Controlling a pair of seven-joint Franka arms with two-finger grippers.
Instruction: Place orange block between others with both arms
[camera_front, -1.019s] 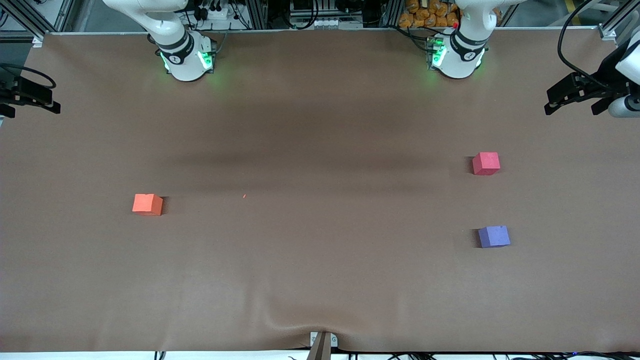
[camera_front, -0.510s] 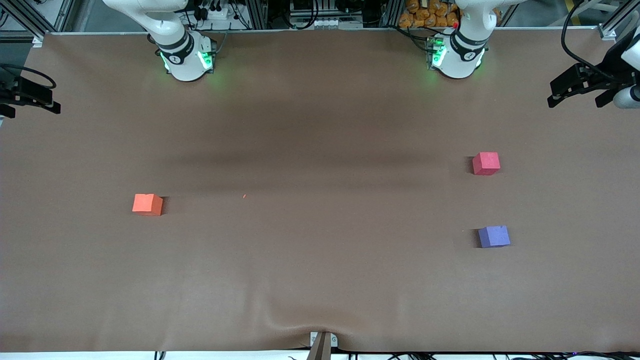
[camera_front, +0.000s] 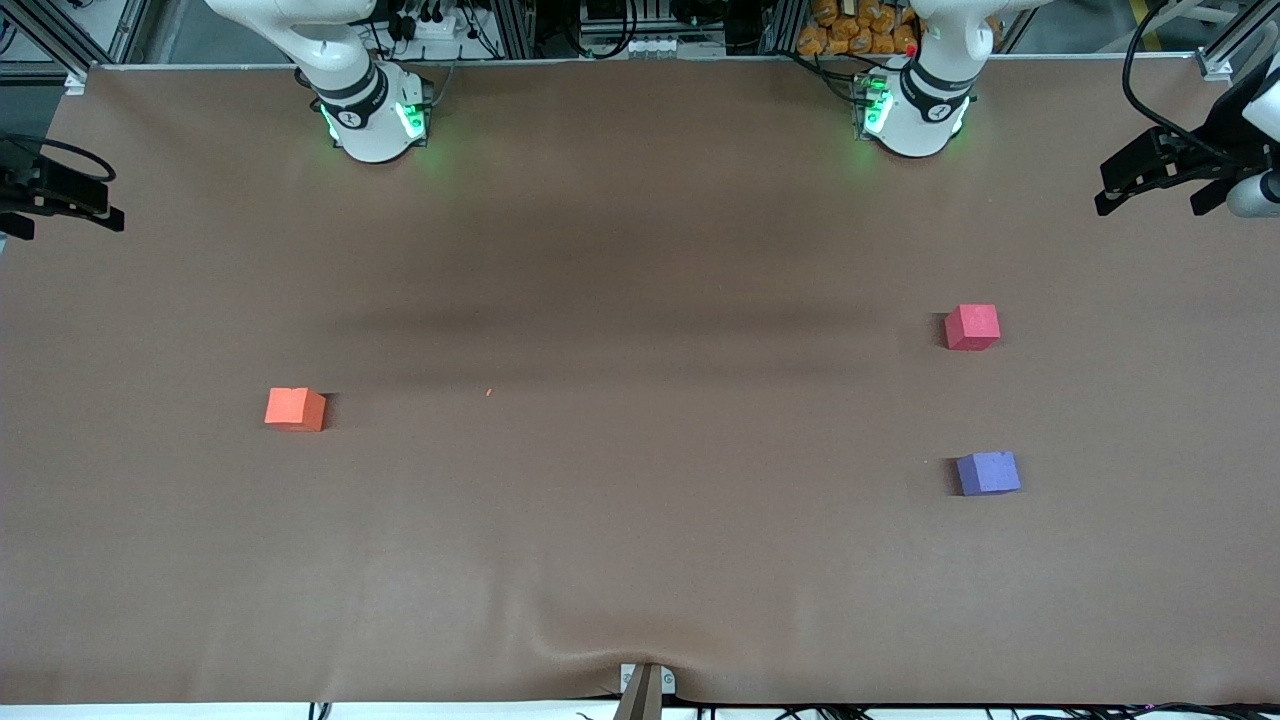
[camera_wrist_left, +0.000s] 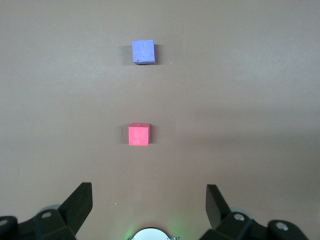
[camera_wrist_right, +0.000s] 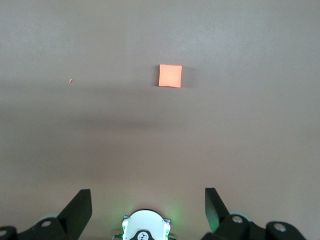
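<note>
Sitting alone on the brown table (camera_front: 640, 560), the orange block (camera_front: 295, 409) lies toward the right arm's end, well apart from the other two cubes and untouched. The pinkish-red cube (camera_front: 972, 327) and the purple-blue cube (camera_front: 988, 473) lie toward the left arm's end, far from the orange block; the red one is farther from the front camera, the purple one nearer, with a bare gap between them. A tiny orange speck (camera_front: 489, 392) lies between the orange block and that pair. The right gripper (camera_wrist_right: 147, 200) hangs high over the table on the base side of the orange block, jaws spread wide and empty. The left gripper (camera_wrist_left: 149, 197) hangs likewise over the red cube's base side, jaws released, holding nothing. Judgement: pickup has not begun. The right arm should descend squarely over the orange block, fingers on flat faces, then hand over mid-table, since the gap lies at the left arm's end.
</note>
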